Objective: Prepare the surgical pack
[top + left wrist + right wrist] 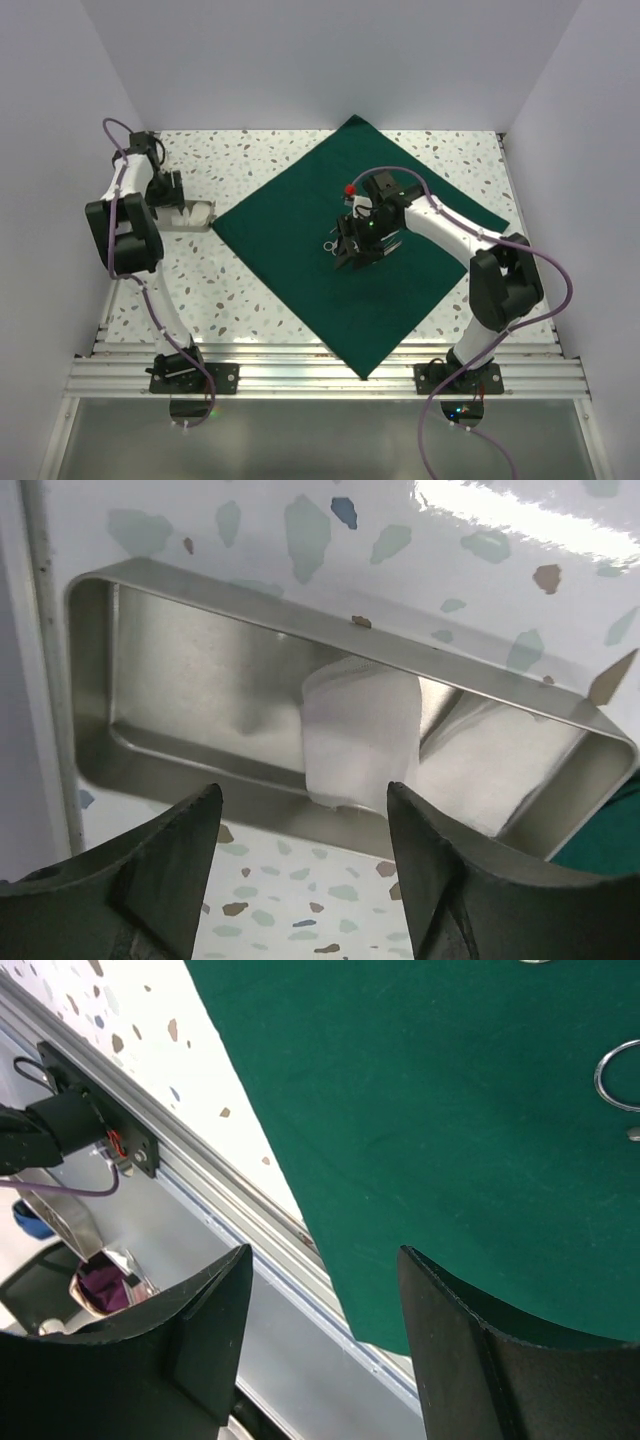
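Observation:
The dark green drape (300, 240) lies flat as a diamond on the speckled table and fills much of the right wrist view (450, 1130). Thin silver scissor-like instruments (330, 245) lie near its middle; one finger ring (620, 1075) shows at the right edge of the right wrist view. My right gripper (358, 255) hangs open and empty above them. White gauze (360, 735) sits in a steel tray (160, 760) at the far left (190, 215). My left gripper (168, 192) is open and empty just above the tray's near rim.
The drape's near corner (366, 372) overhangs the aluminium rail (300, 370) at the table's front edge. White walls close in the left, back and right sides. A red-tipped part (350, 188) shows on the right arm.

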Available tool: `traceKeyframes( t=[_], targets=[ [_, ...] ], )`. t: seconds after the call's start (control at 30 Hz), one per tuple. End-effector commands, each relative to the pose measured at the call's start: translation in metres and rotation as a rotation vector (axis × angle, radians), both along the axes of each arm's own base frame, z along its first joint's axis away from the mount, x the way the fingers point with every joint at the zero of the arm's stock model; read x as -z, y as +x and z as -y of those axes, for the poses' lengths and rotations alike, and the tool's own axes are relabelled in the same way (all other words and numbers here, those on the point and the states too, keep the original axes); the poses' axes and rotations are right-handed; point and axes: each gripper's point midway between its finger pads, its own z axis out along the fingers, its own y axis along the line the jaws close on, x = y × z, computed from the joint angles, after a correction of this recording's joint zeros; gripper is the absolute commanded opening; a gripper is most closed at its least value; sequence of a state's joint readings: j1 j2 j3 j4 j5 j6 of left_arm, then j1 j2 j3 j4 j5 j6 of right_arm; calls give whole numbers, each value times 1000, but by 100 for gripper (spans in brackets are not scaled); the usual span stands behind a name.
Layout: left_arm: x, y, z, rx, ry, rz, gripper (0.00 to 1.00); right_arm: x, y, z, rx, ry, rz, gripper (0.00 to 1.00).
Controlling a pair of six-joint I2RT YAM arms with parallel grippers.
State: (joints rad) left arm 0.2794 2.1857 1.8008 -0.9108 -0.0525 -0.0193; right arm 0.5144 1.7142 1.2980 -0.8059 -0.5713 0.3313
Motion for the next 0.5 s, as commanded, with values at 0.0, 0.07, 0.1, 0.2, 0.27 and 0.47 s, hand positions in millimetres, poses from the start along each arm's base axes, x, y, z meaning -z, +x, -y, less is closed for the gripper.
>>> traceKeyframes(
  t=[0.0,0.07,0.1,0.2,0.27,0.47],
  targets=[
    [-69,10,-6,-82,42,179,71,-20,21,-2,58,18,56,63],
    [-93,10,1,-92,41,261,71,-23,36,9,122,-19,87,64],
    [-90,5,9,-84,21,268,71,-24,41,15,145,-36,96,64],
    [-111,2,46,-37,-16,374,71,-26,65,42,249,-112,141,64],
    [-132,4,87,30,-32,461,71,-25,81,66,325,-161,166,64],
    [-120,-25,214,259,-278,489,71,-7,115,153,566,-313,152,63]
  ],
)
